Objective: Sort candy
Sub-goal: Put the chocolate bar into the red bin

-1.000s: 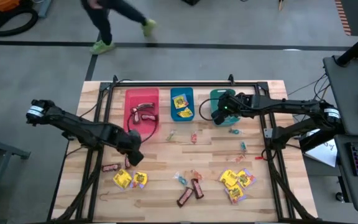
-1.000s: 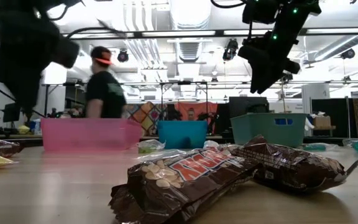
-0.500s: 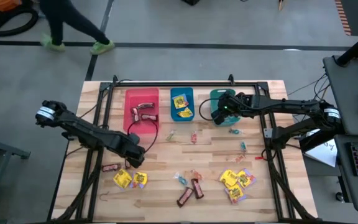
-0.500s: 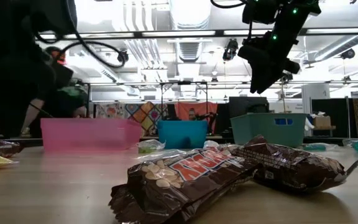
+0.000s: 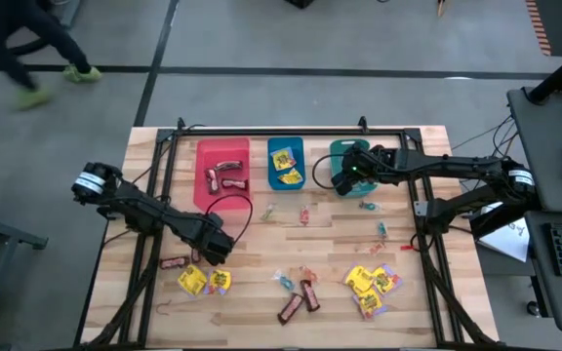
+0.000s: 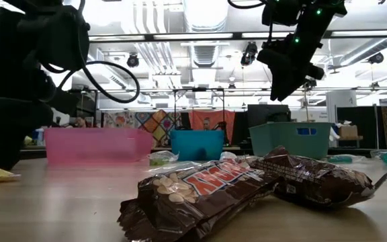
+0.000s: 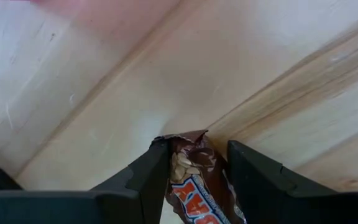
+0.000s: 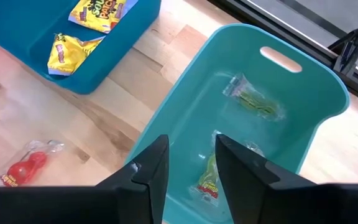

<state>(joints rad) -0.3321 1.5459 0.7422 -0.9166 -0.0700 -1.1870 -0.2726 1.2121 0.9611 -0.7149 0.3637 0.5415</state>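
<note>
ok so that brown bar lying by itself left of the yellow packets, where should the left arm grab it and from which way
Grip the brown bar across its narrow width near the end, coming straight down from above. It lies flat on the table, and the left gripper already has its fingers open astride that end.

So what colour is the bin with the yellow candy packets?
Blue bin, clearest in the right wrist view.

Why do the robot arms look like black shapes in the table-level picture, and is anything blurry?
Low view: bright ceiling lights behind turn the left gripper and right gripper into silhouettes; the near chocolate bar is sharp. High view: evenly lit, but the walking person is smeared. Left wrist view: the pink bin is a soft blur.
</note>
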